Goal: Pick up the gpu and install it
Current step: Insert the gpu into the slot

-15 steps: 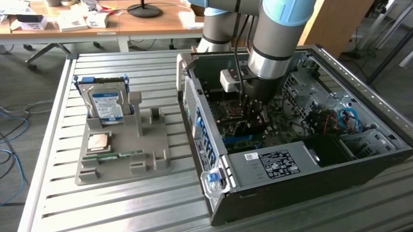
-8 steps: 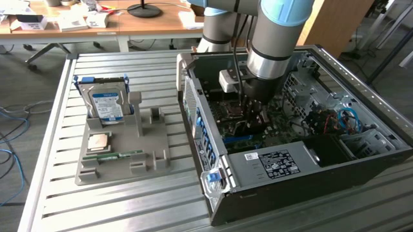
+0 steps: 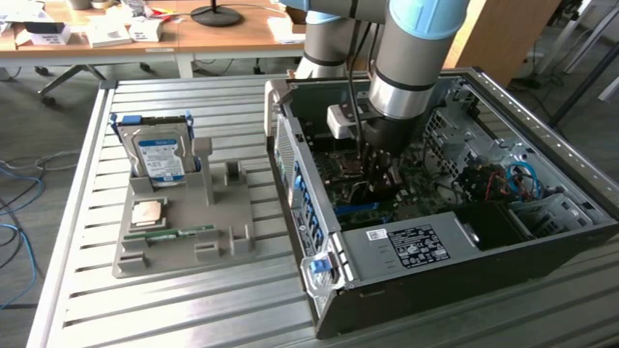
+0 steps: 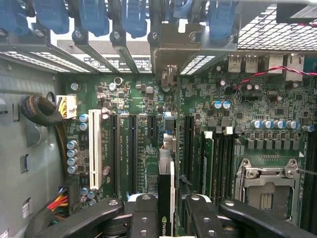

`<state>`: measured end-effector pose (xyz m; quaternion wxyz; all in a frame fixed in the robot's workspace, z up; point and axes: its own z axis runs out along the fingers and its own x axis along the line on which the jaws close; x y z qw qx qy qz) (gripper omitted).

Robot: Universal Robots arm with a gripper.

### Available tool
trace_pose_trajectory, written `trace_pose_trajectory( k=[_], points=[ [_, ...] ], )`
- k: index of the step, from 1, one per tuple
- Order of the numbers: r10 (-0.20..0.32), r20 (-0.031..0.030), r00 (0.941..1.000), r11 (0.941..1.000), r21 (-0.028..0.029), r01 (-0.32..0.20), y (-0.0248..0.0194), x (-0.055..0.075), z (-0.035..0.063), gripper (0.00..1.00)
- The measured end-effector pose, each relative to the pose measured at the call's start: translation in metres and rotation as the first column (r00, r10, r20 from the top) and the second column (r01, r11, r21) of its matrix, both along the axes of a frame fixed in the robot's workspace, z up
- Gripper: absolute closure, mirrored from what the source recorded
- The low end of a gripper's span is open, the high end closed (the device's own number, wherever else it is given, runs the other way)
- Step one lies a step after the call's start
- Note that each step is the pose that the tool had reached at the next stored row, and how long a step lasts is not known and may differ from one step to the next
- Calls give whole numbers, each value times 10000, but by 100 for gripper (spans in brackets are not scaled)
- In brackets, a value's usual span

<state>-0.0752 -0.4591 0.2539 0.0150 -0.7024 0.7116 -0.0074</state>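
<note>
The gripper point(image 4: 166, 210) has its fingers point(image 4: 143, 218) closed narrowly on the gpu point(image 4: 166, 193), held edge-on between them just above the green motherboard point(image 4: 129, 129). In the exterior view the arm reaches down inside the open computer case point(image 3: 406, 283) on the slatted desk point(image 3: 193, 304).

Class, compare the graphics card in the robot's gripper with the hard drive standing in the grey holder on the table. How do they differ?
The graphics card is clamped edge-on in the gripper above the motherboard; the hard drive stands upright in the grey holder, with nothing gripping it. The card is inside the computer case; the drive sits outside on the slatted table. The card's visible edge is black with a logo; the drive is silver with a blue-white label. Both are flat computer parts.
</note>
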Motion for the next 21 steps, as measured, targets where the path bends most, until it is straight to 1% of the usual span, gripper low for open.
trace_pose_trajectory(
  k=[21],
  points=[
    [-2, 4, 10000, 10000, 0, 2, 0, -36, -2, 74]
  ],
)
